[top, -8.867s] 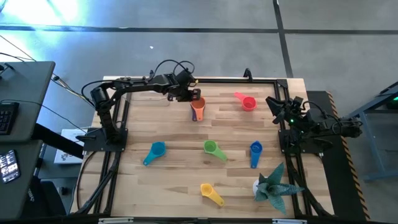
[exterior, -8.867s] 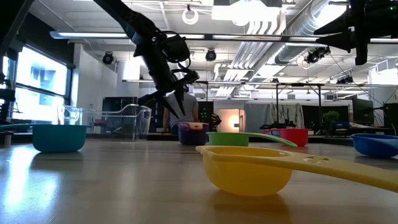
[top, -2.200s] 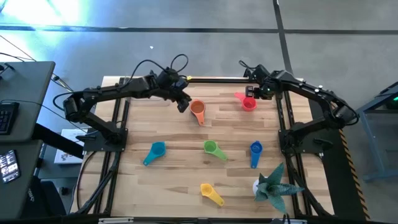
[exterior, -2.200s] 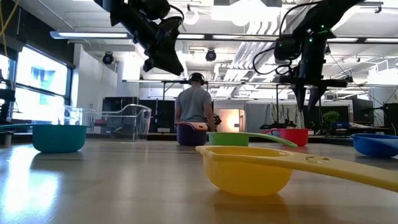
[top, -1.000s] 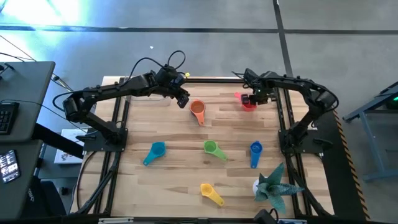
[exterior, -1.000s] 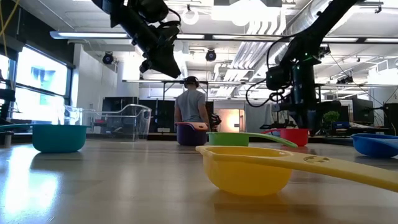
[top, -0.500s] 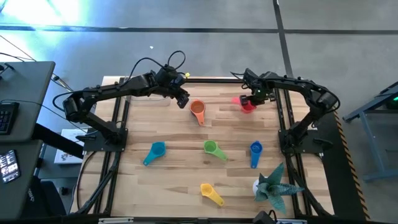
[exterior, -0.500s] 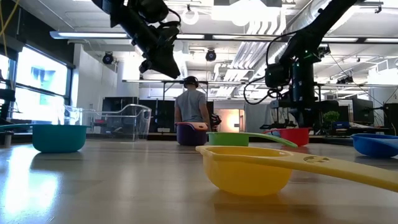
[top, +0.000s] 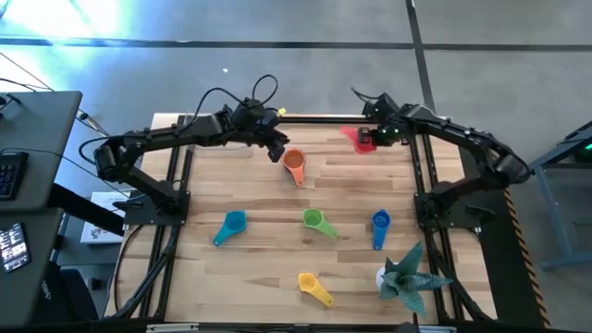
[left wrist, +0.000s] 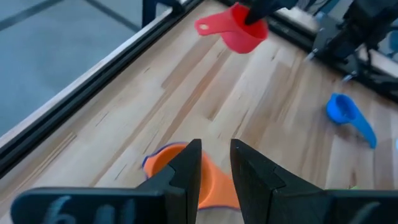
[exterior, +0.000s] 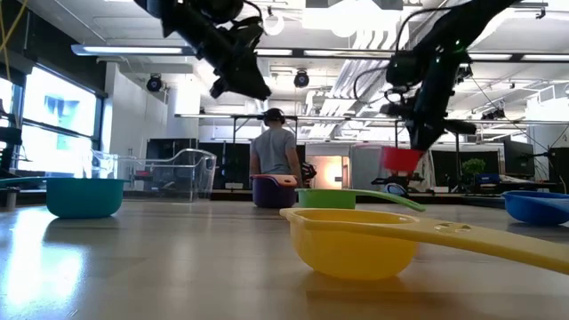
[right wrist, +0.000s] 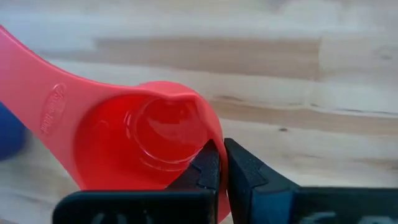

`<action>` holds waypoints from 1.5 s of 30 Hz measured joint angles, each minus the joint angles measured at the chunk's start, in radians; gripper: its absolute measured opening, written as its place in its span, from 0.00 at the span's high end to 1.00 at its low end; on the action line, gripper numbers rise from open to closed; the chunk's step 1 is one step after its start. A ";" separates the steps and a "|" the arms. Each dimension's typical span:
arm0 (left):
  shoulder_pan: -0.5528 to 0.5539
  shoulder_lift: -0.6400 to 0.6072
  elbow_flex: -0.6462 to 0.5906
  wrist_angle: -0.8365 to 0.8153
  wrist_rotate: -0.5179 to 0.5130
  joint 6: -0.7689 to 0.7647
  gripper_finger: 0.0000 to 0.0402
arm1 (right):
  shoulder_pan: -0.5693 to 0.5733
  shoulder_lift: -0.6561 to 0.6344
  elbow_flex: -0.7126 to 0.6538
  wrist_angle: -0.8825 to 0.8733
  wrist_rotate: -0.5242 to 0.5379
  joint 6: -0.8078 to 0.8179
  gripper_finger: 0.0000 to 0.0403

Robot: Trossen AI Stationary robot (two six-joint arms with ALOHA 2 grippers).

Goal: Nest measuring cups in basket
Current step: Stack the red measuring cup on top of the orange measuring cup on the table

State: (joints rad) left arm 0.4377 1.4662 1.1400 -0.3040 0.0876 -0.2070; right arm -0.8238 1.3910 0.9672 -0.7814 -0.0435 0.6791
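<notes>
My right gripper (top: 371,138) is shut on the red measuring cup (top: 357,137), which hangs above the table's far right (exterior: 402,158). My left gripper (top: 276,149) hovers narrowly open and holding nothing, just left of and above the orange cup (top: 294,163), which sits nested in the purple cup (exterior: 269,192). The light blue (top: 231,226), green (top: 314,220), dark blue (top: 380,225) and yellow (top: 313,288) cups rest on their bases nearer the front. The clear basket (exterior: 169,174) stands at the far left. My right gripper pinches the red cup's bowl wall (right wrist: 216,148) at the rim, opposite the handle (right wrist: 37,81), with one finger inside the bowl and one outside. The fingers come from above. The cup hangs below them, lifted clear of the table, mouth up.
A teal spiky plant figure (top: 407,273) stands at the near right corner. A black frame rail (top: 333,118) runs along the far edge. A person (exterior: 276,151) stands in the room behind the table.
My right gripper has shut on the red cup's rim and risen with it, drifting slightly toward the far edge; the cup has gone from standing on the table to hanging clear. My left gripper has edged a little toward the right.
</notes>
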 joint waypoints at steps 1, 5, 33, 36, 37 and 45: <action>-0.003 0.000 0.000 0.015 0.000 0.000 0.81 | 0.000 -0.015 0.000 0.014 -0.006 0.004 1.00; -0.010 0.000 0.000 0.067 0.015 0.000 0.81 | 0.000 -0.074 0.000 0.111 -0.043 0.043 1.00; -0.054 0.203 0.009 0.307 0.114 0.010 0.81 | 0.035 -0.149 0.000 0.459 -0.070 0.127 1.00; -0.071 0.246 0.054 0.262 0.114 0.043 0.81 | 0.035 -0.149 0.000 0.442 -0.064 0.127 1.00; -0.077 0.261 0.074 0.243 0.114 0.062 0.81 | 0.035 -0.149 0.000 0.437 -0.062 0.128 1.00; -0.109 0.399 0.236 0.057 0.113 0.167 0.81 | 0.035 -0.149 0.000 0.386 -0.037 0.128 1.00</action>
State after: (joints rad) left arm 0.3284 1.8648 1.3763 -0.2471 0.2008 -0.0403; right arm -0.7891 1.2423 0.9674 -0.3952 -0.0803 0.8066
